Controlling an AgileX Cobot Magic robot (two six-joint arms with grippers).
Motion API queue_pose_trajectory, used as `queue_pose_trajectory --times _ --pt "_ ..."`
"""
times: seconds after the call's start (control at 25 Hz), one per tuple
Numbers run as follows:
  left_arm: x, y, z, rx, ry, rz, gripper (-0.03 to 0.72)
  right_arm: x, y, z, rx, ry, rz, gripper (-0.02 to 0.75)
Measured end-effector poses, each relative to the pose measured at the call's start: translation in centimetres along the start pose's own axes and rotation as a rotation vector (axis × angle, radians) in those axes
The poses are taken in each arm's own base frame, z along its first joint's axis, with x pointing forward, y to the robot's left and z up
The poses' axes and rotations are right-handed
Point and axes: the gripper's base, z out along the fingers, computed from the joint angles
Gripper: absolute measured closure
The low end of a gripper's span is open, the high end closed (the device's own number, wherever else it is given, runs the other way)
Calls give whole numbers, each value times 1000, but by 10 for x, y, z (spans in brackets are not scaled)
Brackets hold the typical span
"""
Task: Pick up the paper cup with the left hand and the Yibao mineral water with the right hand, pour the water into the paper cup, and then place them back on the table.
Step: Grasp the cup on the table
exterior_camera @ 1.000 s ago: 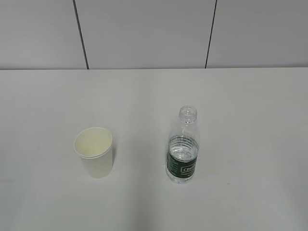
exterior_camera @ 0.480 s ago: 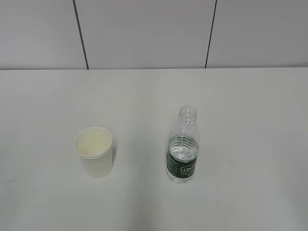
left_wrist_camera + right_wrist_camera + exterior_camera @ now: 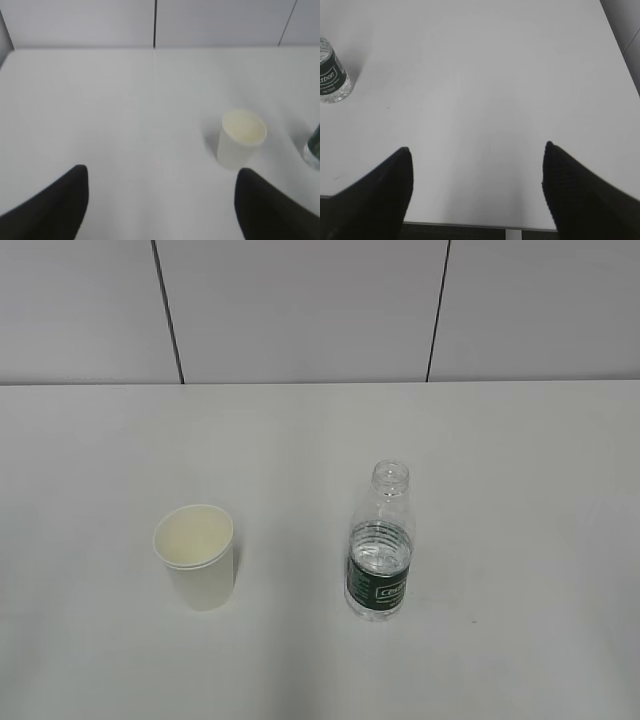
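Standing apart from spread jaws: paper cup [image 3: 242,138], Yibao mineral water [image 3: 331,76]

One paper cup [image 3: 195,557] and one Yibao mineral water [image 3: 380,542] bottle stand on one table [image 3: 520,470]. Two pairs of black fingers show, one pair on the left hand [image 3: 162,200] and one on the right hand [image 3: 477,187].

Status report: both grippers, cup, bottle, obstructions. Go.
Left gripper open, empty, short of the cup. Right gripper open, empty, bottle off to its left. Cup and bottle upright, apart on the table. Nothing in the way.
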Motion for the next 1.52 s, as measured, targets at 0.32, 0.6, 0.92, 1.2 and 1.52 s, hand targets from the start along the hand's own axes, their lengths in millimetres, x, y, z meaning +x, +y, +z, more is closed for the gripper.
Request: queue_pose_trajectory --times 0.32,0.6,0.92,1.2,1.52 --pt "-38 3 -4 -25 -391 -1 99 0 0 0 0 0 0 146" --pt "-46 8 29 -10 -453 27 101 0 0 0 0 0 0 146" --pt "-45 11 71 -29 -515 34 101 0 0 0 0 0 0 146" --pt "-52 13 106 -39 -464 31 106 0 0 0 0 0 0 146" --pt "-48 15 161 -44 -328 71 113 0 0 0 0 0 0 146"
